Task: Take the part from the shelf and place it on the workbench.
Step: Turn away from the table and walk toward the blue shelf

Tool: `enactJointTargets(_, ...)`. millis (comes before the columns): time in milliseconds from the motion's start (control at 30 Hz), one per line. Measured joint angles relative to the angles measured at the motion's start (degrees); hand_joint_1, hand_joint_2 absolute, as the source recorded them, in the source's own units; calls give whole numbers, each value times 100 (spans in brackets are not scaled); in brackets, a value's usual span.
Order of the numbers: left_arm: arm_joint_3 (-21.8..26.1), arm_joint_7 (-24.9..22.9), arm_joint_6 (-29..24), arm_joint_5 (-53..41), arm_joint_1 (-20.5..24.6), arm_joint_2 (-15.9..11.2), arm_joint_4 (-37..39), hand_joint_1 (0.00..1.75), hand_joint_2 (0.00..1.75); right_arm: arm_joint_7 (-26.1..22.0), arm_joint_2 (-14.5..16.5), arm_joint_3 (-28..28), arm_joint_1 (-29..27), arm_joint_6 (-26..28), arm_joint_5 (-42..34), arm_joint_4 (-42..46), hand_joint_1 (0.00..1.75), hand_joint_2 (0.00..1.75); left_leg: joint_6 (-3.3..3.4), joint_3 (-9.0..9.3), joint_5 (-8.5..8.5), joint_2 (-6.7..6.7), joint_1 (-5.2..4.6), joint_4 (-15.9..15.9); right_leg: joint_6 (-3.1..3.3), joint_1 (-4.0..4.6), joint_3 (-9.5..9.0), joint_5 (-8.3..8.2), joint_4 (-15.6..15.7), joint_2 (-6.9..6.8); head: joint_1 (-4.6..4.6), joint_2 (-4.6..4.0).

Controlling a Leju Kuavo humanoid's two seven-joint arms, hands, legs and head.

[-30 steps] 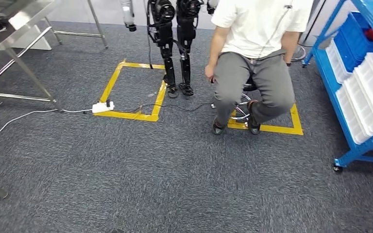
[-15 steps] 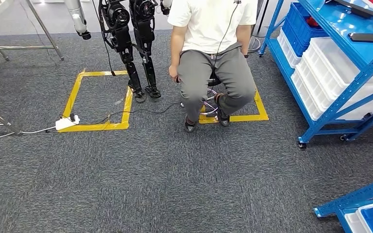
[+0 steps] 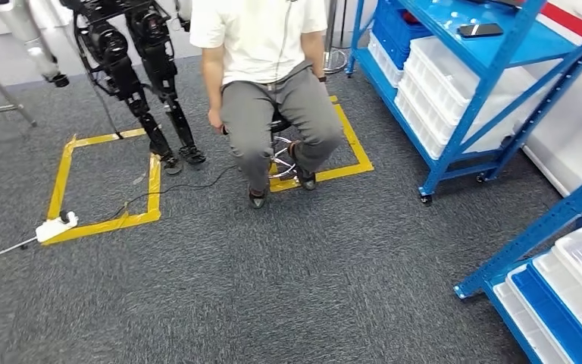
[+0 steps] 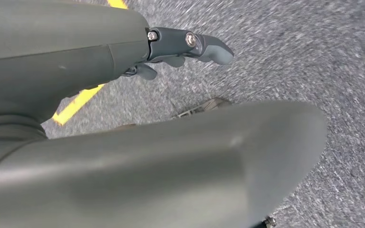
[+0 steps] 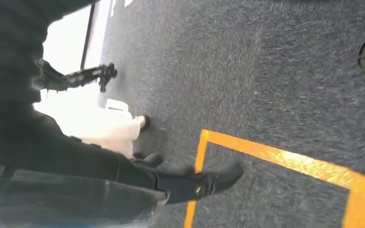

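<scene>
A blue shelf [image 3: 492, 72] stands at the right in the head view, holding white bins [image 3: 455, 83] and blue bins [image 3: 394, 26]. A flat black object [image 3: 479, 29] lies on its upper board. A second blue shelf [image 3: 553, 280] with white trays is at the near right. I cannot tell which item is the part. My left hand [image 4: 180, 45] hangs over the grey carpet with its fingers loosely out and nothing in it. My right hand [image 5: 192, 183] also hangs above the carpet, beside yellow floor tape [image 5: 285, 156], and holds nothing.
A person in a white shirt [image 3: 261, 45] sits on a stool inside a yellow taped square, just left of the shelf. Another robot's black legs [image 3: 148, 91] stand at a second taped square [image 3: 106, 182]. A white power strip [image 3: 54, 226] and its cable lie on the carpet.
The camera has swung to the right: the person, the other robot and the taped squares slid left in the picture, and the blue shelves came further in. The metal table's top has left the picture.
</scene>
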State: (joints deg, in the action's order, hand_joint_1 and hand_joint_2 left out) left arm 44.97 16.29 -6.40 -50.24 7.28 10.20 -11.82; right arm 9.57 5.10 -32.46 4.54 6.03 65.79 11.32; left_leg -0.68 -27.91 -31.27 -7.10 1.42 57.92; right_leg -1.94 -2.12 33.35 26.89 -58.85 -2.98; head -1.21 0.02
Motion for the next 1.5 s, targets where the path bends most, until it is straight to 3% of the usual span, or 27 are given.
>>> enactJointTargets(33, 0, 1, 0, -1, 5, 4, 0, 0, 0, 1, -7, -2, -2, 0, 1, 0, 0, 175, -25, -44, -127, 160, 21, 152, 53, -10, -12, -12, 8, 75, -9, 0)
enactJointTargets(100, 1, 2, 0, -1, -10, 5, 1, 0, 0, 2, -11, -2, -1, 0, 2, 0, 0, 175, -27, -343, -558, 560, 32, 848, 129, 7, -25, -31, 14, 225, -33, 0)
enactJointTargets(167, 2, -5, 1, -1, -37, 5, 4, 0, 0, 2, -11, -2, -2, 0, 3, 0, 0, 175, 13, -735, -865, 704, 25, 1610, 161, 57, -22, -33, 12, 401, -37, 0)
enactJointTargets(200, 2, -13, 3, -1, -44, 5, 5, 0, 0, 2, -11, -2, -10, 0, 5, 0, 0, 175, 40, -830, -835, 720, 23, 1736, 163, 77, -27, -33, 11, 492, -35, 0)
enactJointTargets(233, 2, -25, 5, -1, -46, 6, 6, 0, 0, 2, -12, -2, -18, 0, 8, 0, 0, 175, 74, -817, -684, 734, 19, 1625, 162, 90, -37, -33, 11, 582, -35, 0)
enactJointTargets(267, 2, -37, 9, -1, -46, 5, 7, 0, 0, 2, -12, -2, -25, 0, 11, 0, 0, 175, 115, -699, -451, 780, 12, 1300, 160, 98, -49, -35, 10, 667, -35, 0)
enactJointTargets(333, 2, -56, 15, -1, -41, -5, 7, 0, 0, 2, -1, -2, -27, -1, 16, -1, 0, 175, 202, -383, -21, 1037, -17, 501, 144, 109, -55, -43, 6, 816, -34, 0)
enactJointTargets(400, 2, -69, 20, -4, -36, -16, 7, 0, 0, 2, 19, -2, -21, -3, 22, -2, 0, 175, 253, -243, 132, 1189, -64, 130, 101, 116, -26, -65, 8, 939, -31, 0)
enactJointTargets(467, 1, -76, 28, -9, -22, -15, 7, 0, 0, 5, 24, -2, -30, -6, 27, -3, 0, 175, 302, -234, 180, 1072, -93, 71, 34, 119, 31, -100, 28, 1030, -31, 0)
enactJointTargets(533, 0, -70, 37, -11, -6, -5, 7, 0, 0, 16, 15, -2, -38, -15, 36, -4, 0, 175, 376, -207, 262, 927, -86, -25, 15, 133, 151, -13, -127, 815, -24, 0)
enactJointTargets(600, 1, -62, 37, -14, -4, 2, 7, 0, 0, 32, 9, -2, -27, -25, 55, -4, 0, 175, 419, -199, 302, 757, -80, -77, 49, 138, 445, 297, -705, 486, -5, 0)
enactJointTargets(667, 3, -62, 30, -16, -11, -1, 7, 0, 0, 49, 10, -2, -15, -28, 71, -5, 0, 175, 427, -219, 299, 577, -85, -76, 32, 116, 803, 601, -1431, 390, 6, 0)
enactJointTargets(700, 3, -62, 26, -16, -13, -1, 7, 0, 0, 56, 9, -2, -18, -29, 76, -5, 0, 175, 425, -230, 297, 492, -85, -76, -12, 97, 871, 647, -1596, 373, 7, 0)
enactJointTargets(733, 4, -62, 25, -16, -14, -1, 7, 0, 0, 61, 6, -2, -24, -29, 81, -6, 0, 175, 417, -235, 295, 412, -83, -75, -73, 77, 803, 603, -1514, 347, 10, 0)
enactJointTargets(800, 4, -61, 24, -16, -15, 2, 7, 0, 0, 64, -7, -2, -32, -31, 96, -7, 0, 175, 375, -223, 284, 267, -86, -65, -192, 30, 322, 364, -731, 154, 18, 0)
enactJointTargets(833, 4, -57, 24, -16, -17, 2, 6, 0, 0, 65, -8, -2, -23, -31, 104, -7, 0, 175, 333, -209, 263, 200, -101, -56, -218, 23, 82, 241, -334, -22, 27, 0)
enactJointTargets(900, 4, -49, 24, -15, -21, -2, 6, 0, 0, 66, -4, -2, 1, -31, 114, -7, 0, 175, 237, -149, 211, 79, -134, -39, -174, 39, -136, 96, 45, -246, 26, 0)
enactJointTargets(967, 4, -45, 24, -14, -7, -1, 5, 0, 0, 66, -8, -4, 7, -31, 116, -7, 0, 175, 159, -79, 166, -60, -126, -41, -78, 69, -104, 55, 36, -144, 18, 0)
enactJointTargets(1000, 4, -45, 24, -14, 6, 1, 5, 0, 0, 66, -11, -5, 3, -31, 116, -7, 0, 175, 117, -62, 131, -43, -102, -16, -32, 43, -107, 48, 39, -64, 15, 0)
enactJointTargets(1067, 4, -46, 24, -14, 18, 3, 5, 0, 0, 66, -16, -7, 7, -31, 122, -7, 0, 175, 54, -143, -97, 251, -57, 257, 68, -12, -128, 15, 51, 81, 1, 0)
enactJointTargets(1133, 4, -51, 24, -14, -4, 3, 6, 0, 0, 66, -18, -7, 13, -31, 136, -7, 0, 175, 35, -449, -493, 612, -38, 945, 133, -1, -117, -13, 50, 230, -14, 0)
enactJointTargets(1200, 4, -57, 24, -11, -33, 3, 8, 0, 0, 65, -18, -7, 5, -31, 147, -7, 0, 175, 46, -751, -667, 707, -37, 1505, 153, 42, -96, -25, 45, 404, -12, 0)
enactJointTargets(1233, 4, -59, 23, -10, -41, 3, 8, 0, 0, 65, -19, -7, -4, -31, 152, -7, 0, 175, 61, -775, -570, 718, -36, 1489, 157, 56, -93, -29, 44, 490, -13, 0)
enactJointTargets(1267, 4, -60, 23, -9, -43, 3, 8, 0, 0, 65, -19, -8, -12, -31, 156, -7, 0, 175, 82, -688, -364, 741, -36, 1239, 156, 65, -96, -35, 43, 576, -12, 0)
enactJointTargets(1367, 4, -61, 19, -9, -38, -1, 7, 0, 0, 65, -15, -8, -14, -31, 166, -7, 0, 175, 157, -253, 164, 1021, -59, 201, 108, 82, -93, -65, 48, 779, -10, 0)
enactJointTargets(1433, 4, -63, 11, -9, -26, 1, 7, 0, 0, 66, -11, -8, -6, -31, 174, -7, 0, 175, 204, -217, 201, 1090, -113, 59, 44, 86, -52, -103, 65, 871, -4, 0)
enactJointTargets(1500, 4, -62, 7, -9, -17, 4, 7, 0, 0, 66, -14, -8, -10, -31, 183, -8, 0, 175, 289, -214, 264, 974, -126, -11, -18, 88, 14, -137, 75, 921, -8, 0)
